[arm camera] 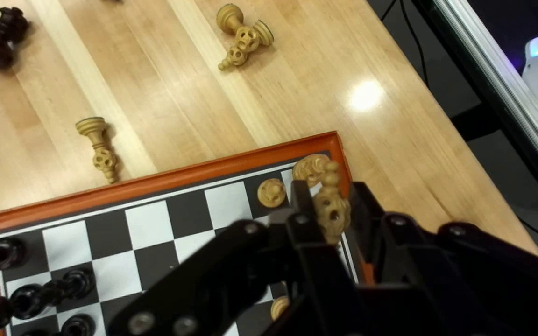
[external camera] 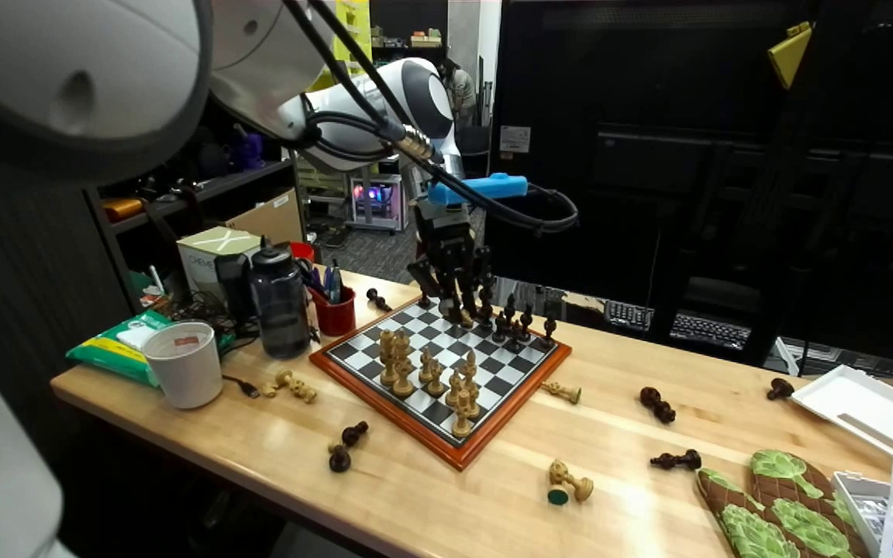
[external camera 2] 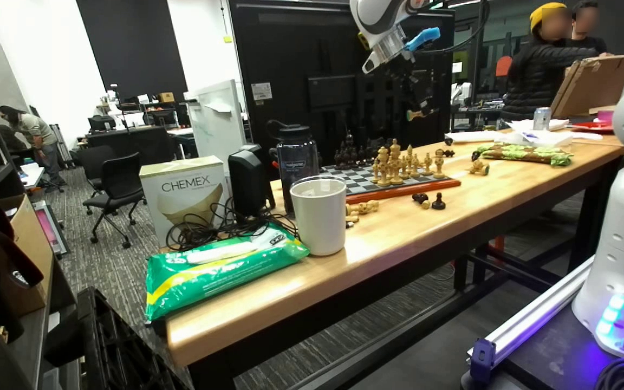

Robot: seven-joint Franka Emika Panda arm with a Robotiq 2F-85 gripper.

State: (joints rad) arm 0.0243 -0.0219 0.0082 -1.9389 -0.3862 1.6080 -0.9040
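My gripper is shut on a light carved wooden chess piece and holds it above the chessboard. In the wrist view the gripper [arm camera: 332,198] has the piece [arm camera: 332,212] between its fingertips, its thin knobbed tip showing. In both exterior views the gripper [external camera: 458,302] [external camera 2: 419,108] is raised over the board's far part, and the held piece [external camera 2: 416,115] looks tilted. The board [external camera: 385,404] has a red-brown rim, also seen in the wrist view [arm camera: 166,179]. Light pieces [external camera: 402,364] stand on its near side. Dark pieces [external camera: 524,322] stand on its far side.
Loose light [external camera: 567,482] and dark [external camera: 657,404] pieces lie on the table around the board. A white mug [external camera: 185,368], dark bottle [external camera: 280,310] and red pen cup [external camera: 336,314] stand at one end. A patterned mitt [external camera: 784,504] and white tray [external camera: 873,411] lie at the other.
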